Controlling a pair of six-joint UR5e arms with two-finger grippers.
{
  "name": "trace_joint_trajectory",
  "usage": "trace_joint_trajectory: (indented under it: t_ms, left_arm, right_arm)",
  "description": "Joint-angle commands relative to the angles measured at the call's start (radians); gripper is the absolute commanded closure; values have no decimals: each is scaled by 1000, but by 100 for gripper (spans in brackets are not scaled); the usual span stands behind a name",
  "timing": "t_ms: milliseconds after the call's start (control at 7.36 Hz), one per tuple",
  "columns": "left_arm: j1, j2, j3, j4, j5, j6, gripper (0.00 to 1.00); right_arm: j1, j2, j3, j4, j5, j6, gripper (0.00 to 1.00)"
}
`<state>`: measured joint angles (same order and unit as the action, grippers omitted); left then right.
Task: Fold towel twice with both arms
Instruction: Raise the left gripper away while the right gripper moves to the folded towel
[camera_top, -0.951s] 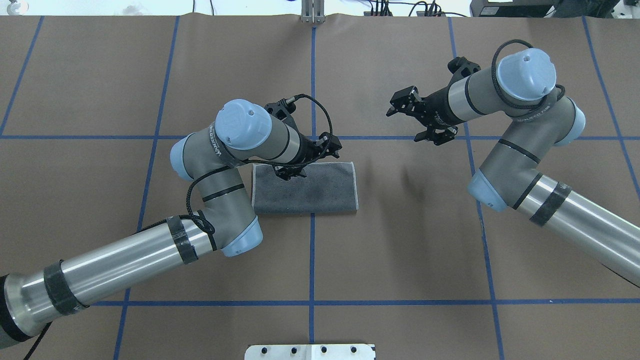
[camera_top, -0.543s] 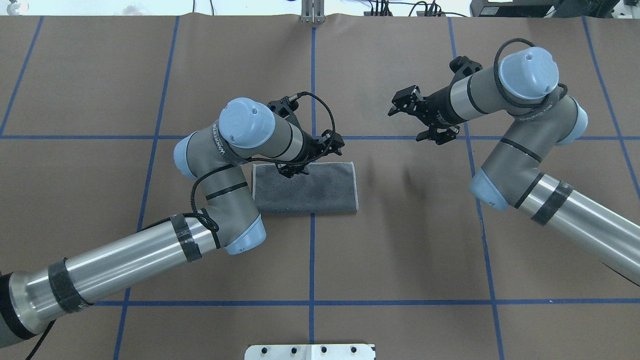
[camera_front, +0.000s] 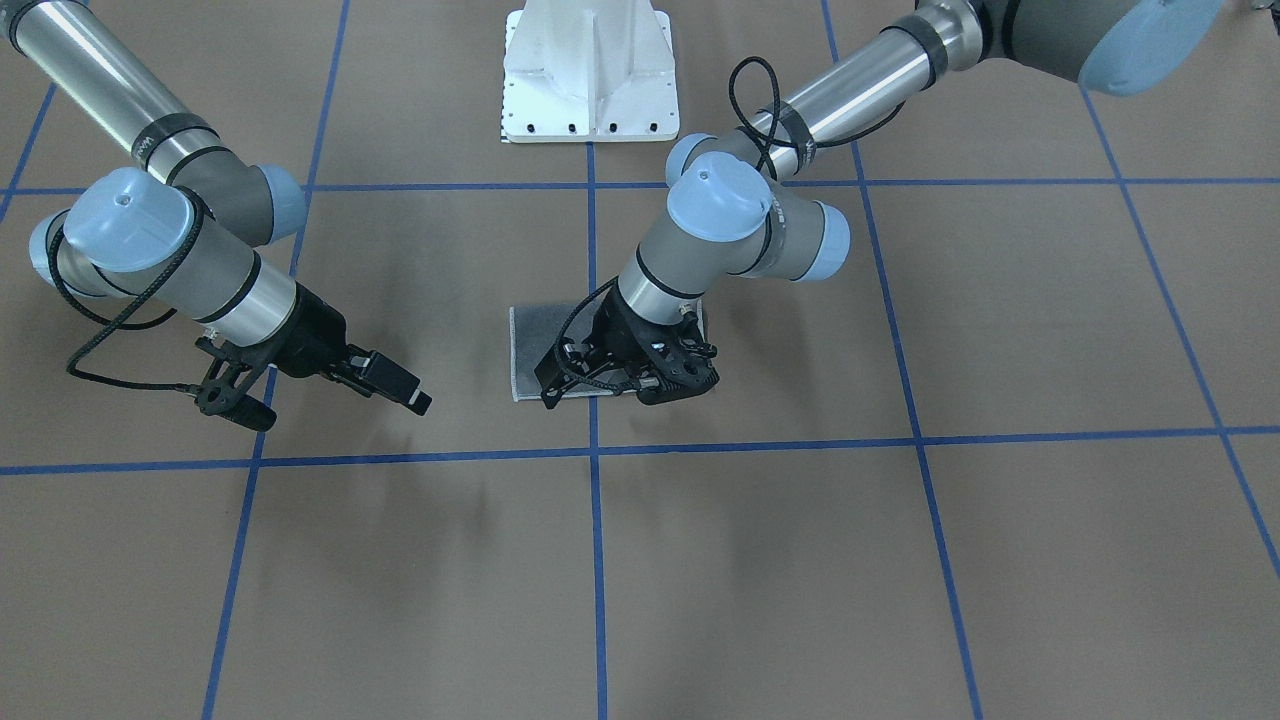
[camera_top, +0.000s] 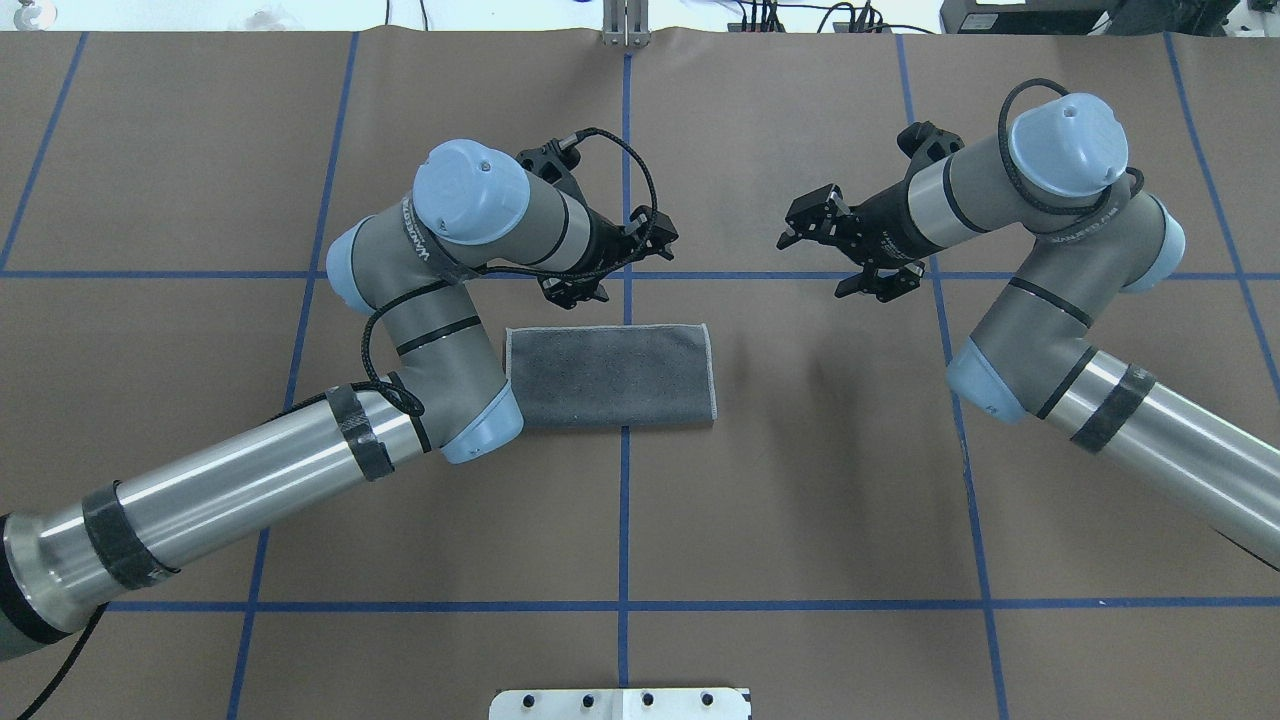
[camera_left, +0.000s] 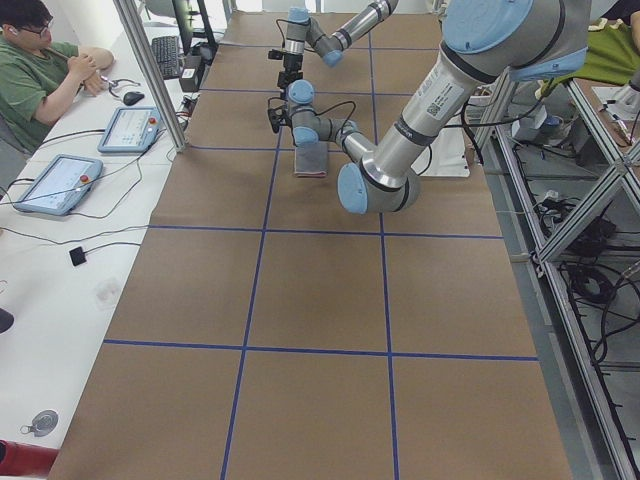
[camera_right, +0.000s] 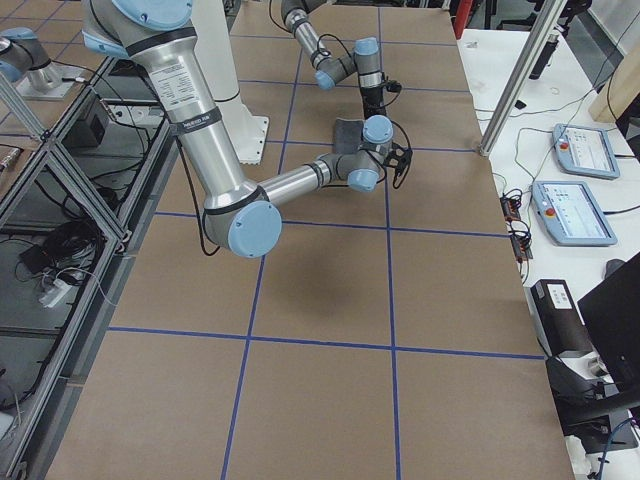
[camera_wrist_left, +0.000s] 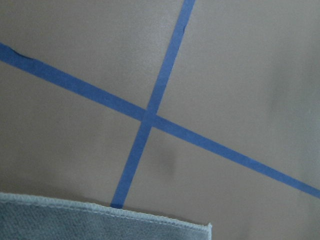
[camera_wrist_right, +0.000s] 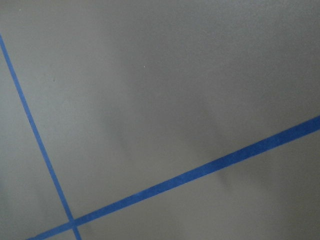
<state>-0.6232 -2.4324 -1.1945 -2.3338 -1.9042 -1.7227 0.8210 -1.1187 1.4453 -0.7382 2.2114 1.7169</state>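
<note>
The towel (camera_top: 610, 375) lies flat on the brown table as a folded rectangle, dark grey face up, with light edging. It also shows in the front view (camera_front: 528, 345), partly hidden by the left arm, and at the bottom of the left wrist view (camera_wrist_left: 75, 224). My left gripper (camera_top: 618, 263) is open and empty. It hovers just beyond the towel's far edge, off the cloth. My right gripper (camera_top: 840, 252) is open and empty above bare table, well to the right of the towel. It also shows in the front view (camera_front: 385, 380).
Blue tape lines (camera_top: 624, 500) divide the brown table into squares. The white pedestal base (camera_front: 590, 70) stands at the robot's edge. A seated operator (camera_left: 40, 60) and tablets (camera_left: 50, 183) are on a side bench beyond the table's far edge.
My left gripper has drawn back from over the towel's far edge to beyond it. The right arm has shifted only slightly. The towel has not moved.
</note>
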Motion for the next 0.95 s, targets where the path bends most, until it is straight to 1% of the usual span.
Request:
trace_joint_trajectory:
  t_ms: [0, 136, 272, 543, 679, 815]
  left_arm:
    - [-38, 1, 0, 2, -4, 3, 1]
    - [-59, 6, 0, 2, -33, 8, 1]
    - [-81, 10, 0, 1, -68, 11, 1]
    - [-89, 21, 0, -2, -75, 14, 1]
    - [-93, 21, 0, -2, -75, 14, 1]
    - [-99, 27, 0, -2, -84, 15, 1]
  right_arm:
    - [0, -1, 7, -1, 130, 7, 1]
    - [-6, -1, 12, -13, 128, 10, 1]
    - [-40, 2, 12, -30, 122, 13, 1]
    - [-83, 43, 15, -128, 61, 13, 1]
    - [-100, 80, 26, -200, 39, 13, 1]
    - [-126, 112, 24, -248, 12, 12, 1]
